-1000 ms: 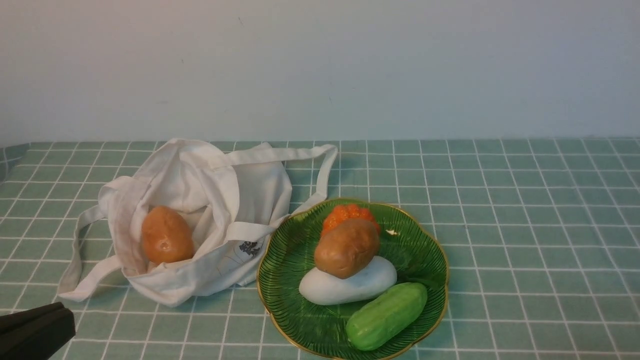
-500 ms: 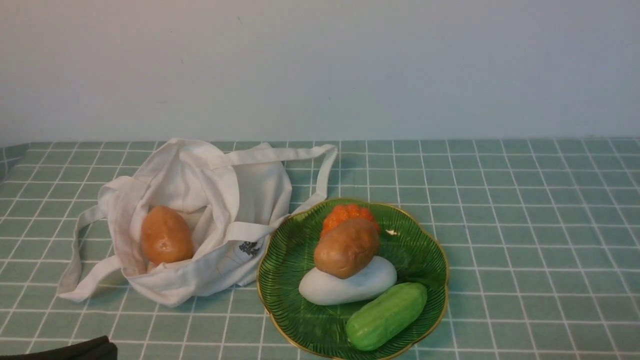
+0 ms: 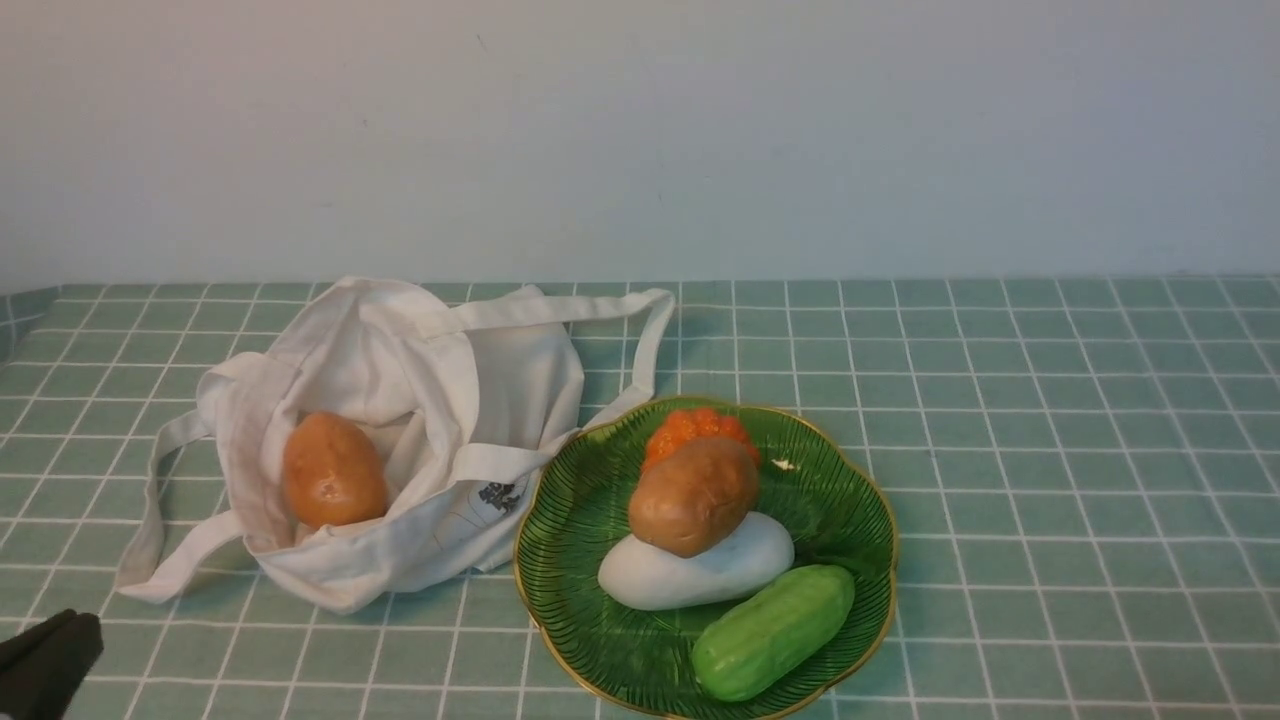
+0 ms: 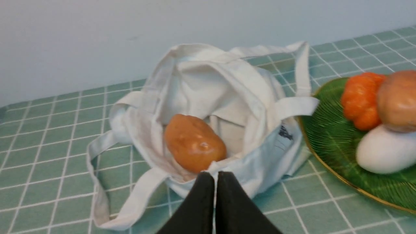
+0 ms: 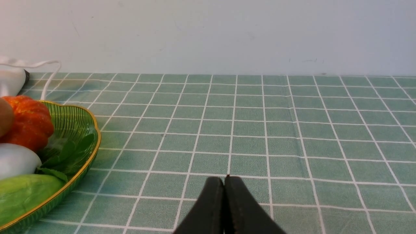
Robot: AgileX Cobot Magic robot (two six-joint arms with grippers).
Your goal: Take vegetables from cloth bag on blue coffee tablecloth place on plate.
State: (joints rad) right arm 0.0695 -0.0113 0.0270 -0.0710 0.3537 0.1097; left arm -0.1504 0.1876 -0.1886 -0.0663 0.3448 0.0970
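Front view, contents by size. Tablecloth [image 3: 1050, 450]: pale blue-green, white grid, covering the counter to the far wall. Cloth bag [image 3: 440, 400]: white, slumped on the tablecloth left of centre, mouth gaping toward the camera, strap handles trailing on both sides, one strap lying against the plate's edge. Plate [image 3: 850, 480]: green, leaf-veined, gold scalloped rim, just beside the bag on its right. On the plate: white cucumber-shaped piece [image 3: 740, 575]; green cucumber-shaped piece [image 3: 775, 630] at the near rim; one brown potato-like vegetable [image 3: 693, 495] resting on top of the white piece; ribbed orange pumpkin [image 3: 695, 425] behind it. Second potato-like vegetable [image 3: 333, 470]: lying inside the bag's open mouth. Left claw [image 4: 214, 177]: jaws pressed together, holding nothing, near the bag's front edge and low at the counter's left corner. Right claw [image 5: 224, 180]: jaws together, empty, above bare tablecloth well right of the plate.
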